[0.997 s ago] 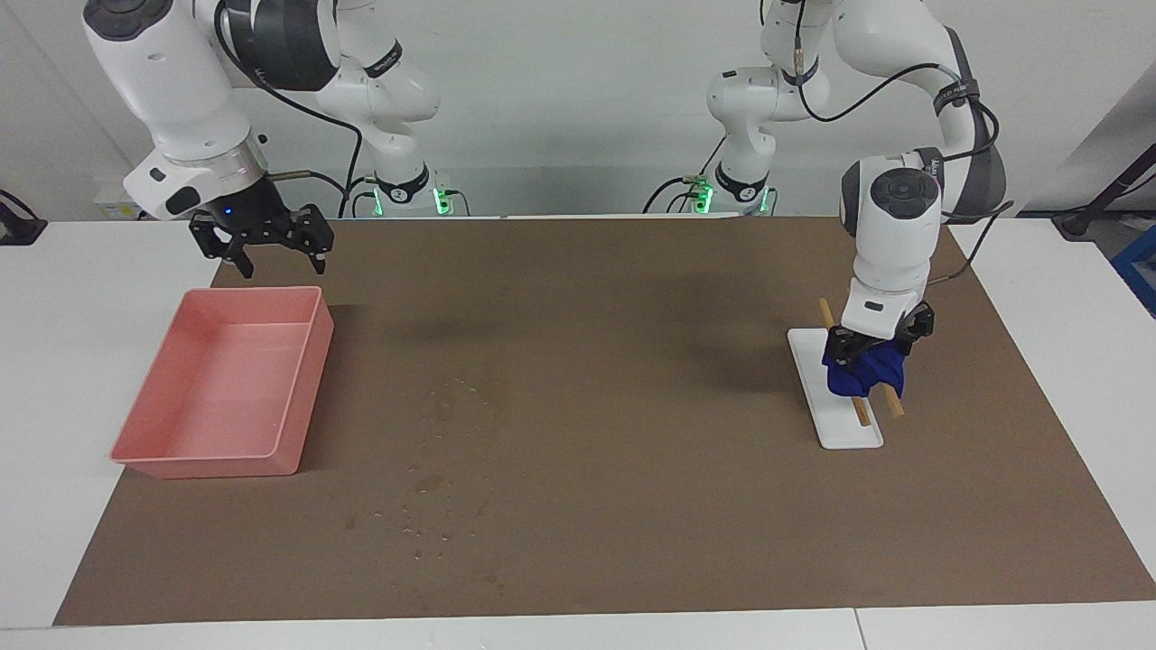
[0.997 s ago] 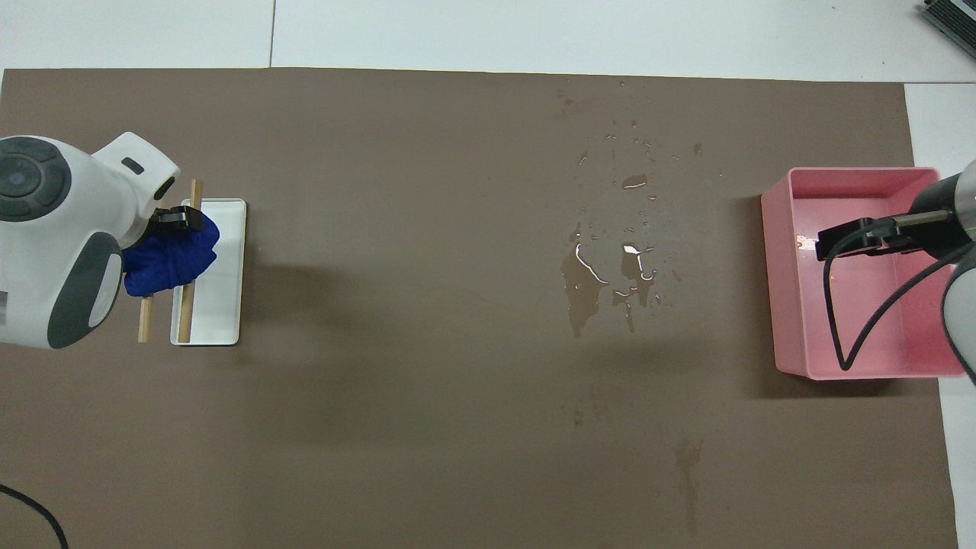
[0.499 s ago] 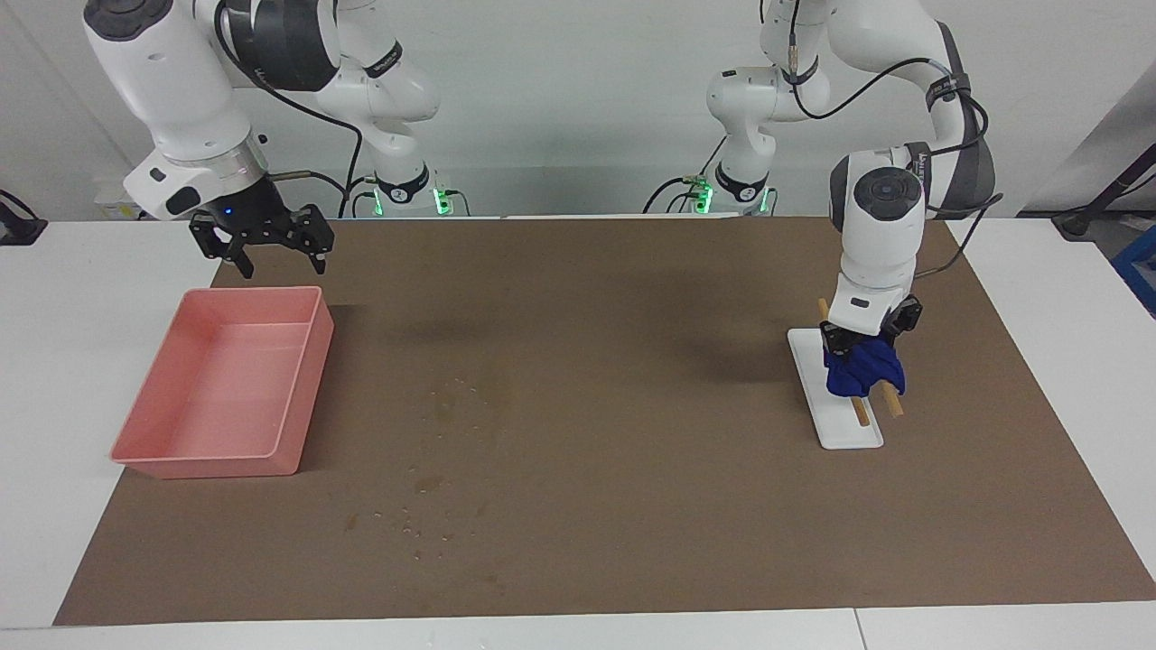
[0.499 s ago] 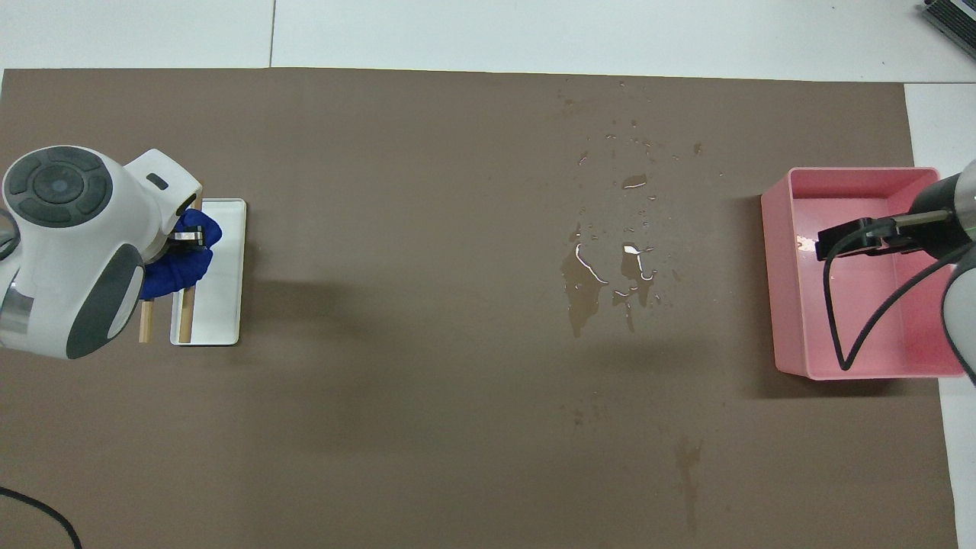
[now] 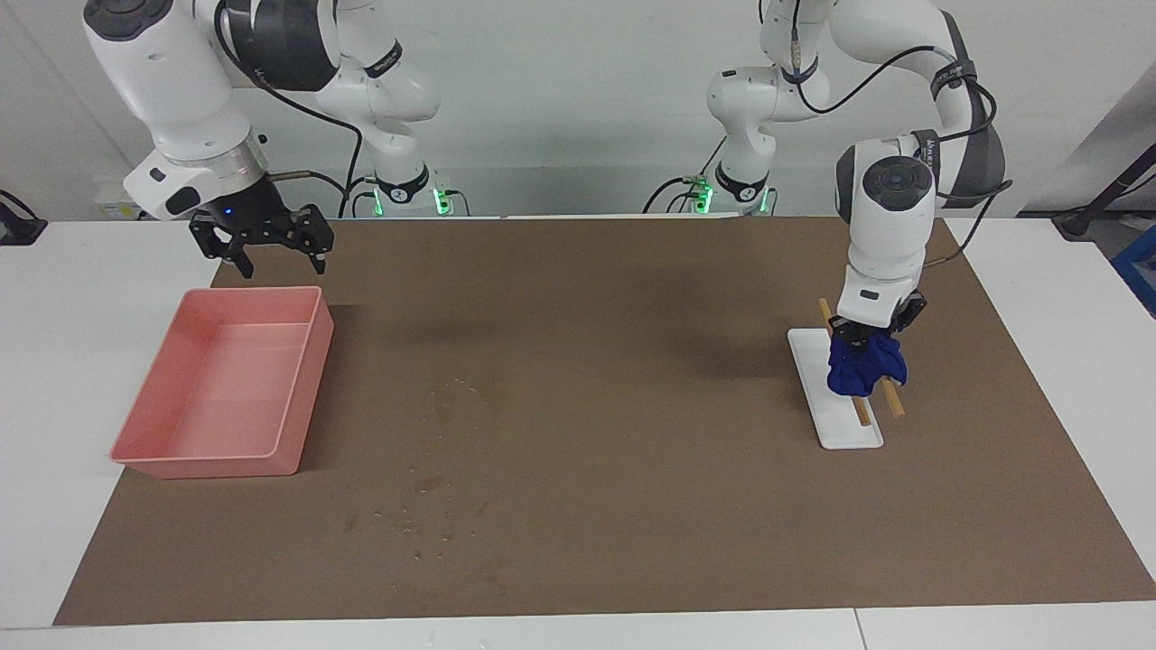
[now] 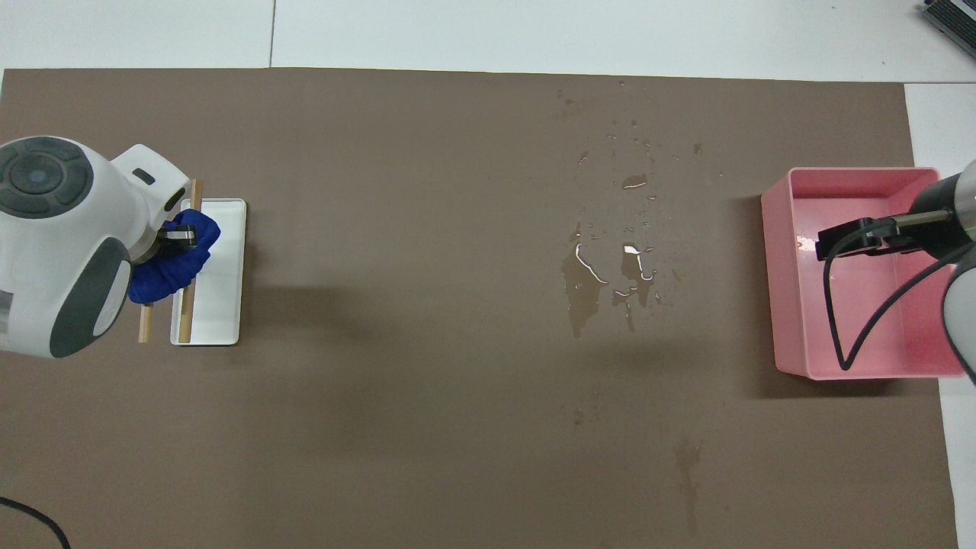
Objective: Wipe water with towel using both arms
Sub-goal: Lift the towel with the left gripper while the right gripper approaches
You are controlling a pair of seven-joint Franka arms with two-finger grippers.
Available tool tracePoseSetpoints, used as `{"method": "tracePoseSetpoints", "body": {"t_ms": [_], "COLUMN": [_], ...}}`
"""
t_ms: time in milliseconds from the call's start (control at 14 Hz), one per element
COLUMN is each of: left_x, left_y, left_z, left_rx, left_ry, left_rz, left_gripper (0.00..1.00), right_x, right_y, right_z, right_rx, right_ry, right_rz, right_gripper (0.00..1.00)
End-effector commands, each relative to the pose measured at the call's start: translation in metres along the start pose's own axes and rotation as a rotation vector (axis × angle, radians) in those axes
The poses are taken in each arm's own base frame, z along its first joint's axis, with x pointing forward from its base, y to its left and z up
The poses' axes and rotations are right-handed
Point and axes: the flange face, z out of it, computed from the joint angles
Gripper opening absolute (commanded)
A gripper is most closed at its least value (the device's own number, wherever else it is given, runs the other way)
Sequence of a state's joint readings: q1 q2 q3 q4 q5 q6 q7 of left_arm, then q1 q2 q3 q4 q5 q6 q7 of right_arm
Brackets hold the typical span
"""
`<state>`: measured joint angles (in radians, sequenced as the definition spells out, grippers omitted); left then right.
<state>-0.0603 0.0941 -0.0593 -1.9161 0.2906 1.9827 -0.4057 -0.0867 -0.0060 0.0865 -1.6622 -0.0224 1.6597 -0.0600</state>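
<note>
The deep-blue towel is bunched at my left gripper, which is closing on its top, just over the white rack with two wooden sticks. In the overhead view the towel lies over the rack, and the left gripper is partly hidden by the wrist. The water is a wet blotch with droplets mid-mat, toward the right arm's end; it shows faintly in the facing view. My right gripper is open and empty, held up by the pink bin's robot-side end.
A pink rectangular bin stands at the right arm's end of the brown mat; it also shows in the overhead view. Smaller droplets are scattered farther from the robots than the main blotch.
The left arm's gripper has partly closed on the towel's top. The right arm has not moved.
</note>
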Motion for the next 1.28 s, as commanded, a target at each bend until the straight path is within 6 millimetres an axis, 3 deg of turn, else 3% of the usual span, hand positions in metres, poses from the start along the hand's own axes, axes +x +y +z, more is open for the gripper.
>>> {"method": "tracePoseSetpoints", "body": {"t_ms": [0, 214, 427, 570, 712, 997, 1211], "left_x": [0.011, 0.014, 0.006, 0.000, -0.007, -0.021, -0.038], "left_y": [-0.016, -0.035, -0.024, -0.005, 0.031, 0.085, 0.125], "left_z": [-0.033, -0.057, -0.089, -0.107, -0.125, -0.145, -0.157], "left_rx": [-0.200, -0.445, -0.647, -0.750, -0.802, -0.829, -0.854], "left_ry": [-0.103, -0.205, -0.341, -0.511, -0.623, -0.736, -0.850], "left_rz": [-0.152, -0.408, -0.705, -0.930, -1.071, -1.229, -1.327], "left_gripper": [0.00, 0.00, 0.00, 0.00, 0.00, 0.00, 0.00], "right_x": [-0.004, -0.004, -0.004, -0.005, -0.005, -0.005, -0.004], "right_y": [0.002, 0.002, 0.002, 0.001, 0.001, 0.000, -0.014], "right_z": [-0.002, -0.002, -0.002, -0.003, -0.002, -0.001, -0.002], "right_rx": [0.000, 0.000, 0.000, -0.001, -0.001, 0.004, 0.128], "right_ry": [0.016, 0.016, 0.016, 0.018, 0.018, 0.018, 0.016], "right_rz": [0.016, 0.016, 0.014, 0.020, 0.020, 0.030, 0.137], "right_gripper": [1.00, 1.00, 1.00, 1.00, 1.00, 1.00, 1.00]}}
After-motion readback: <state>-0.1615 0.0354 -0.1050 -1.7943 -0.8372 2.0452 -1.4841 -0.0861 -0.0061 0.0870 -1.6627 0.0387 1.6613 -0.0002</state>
